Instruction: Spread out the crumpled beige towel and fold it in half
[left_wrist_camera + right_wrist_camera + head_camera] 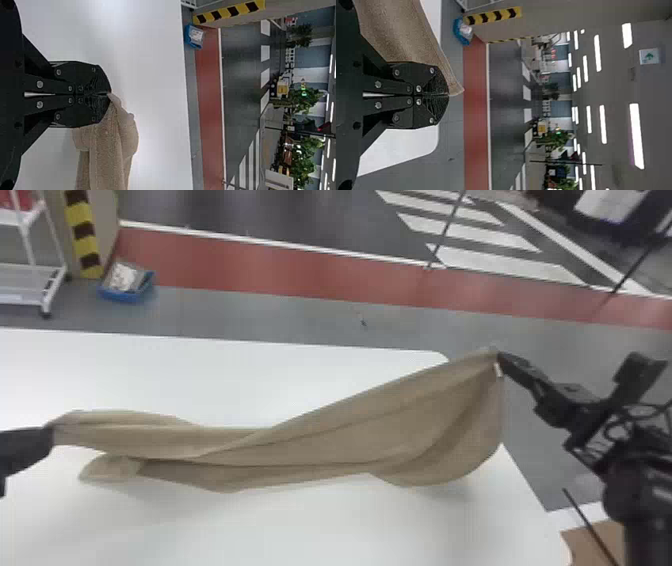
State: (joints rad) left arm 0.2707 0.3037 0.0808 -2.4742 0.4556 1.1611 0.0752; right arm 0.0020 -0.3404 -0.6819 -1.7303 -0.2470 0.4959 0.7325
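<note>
"Where's the left end effector [49, 435]?"

"At the head view's left edge, fingers [89, 77] pinched together."

"And the right end effector [501, 357]?"

"Well apart from it, fingers closed too, its black arm [642, 500] angled in at the right."

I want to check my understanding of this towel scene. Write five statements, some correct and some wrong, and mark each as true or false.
1. The beige towel is stretched between the left gripper and the right gripper. True.
2. The towel is already neatly folded in half. False: it is held up in loose, uneven folds.
3. The right gripper's fingers are wide open. False: they are closed on the towel.
4. A blue container is on the floor, beyond the table. True.
5. The table top is black. False: it is white.
</note>
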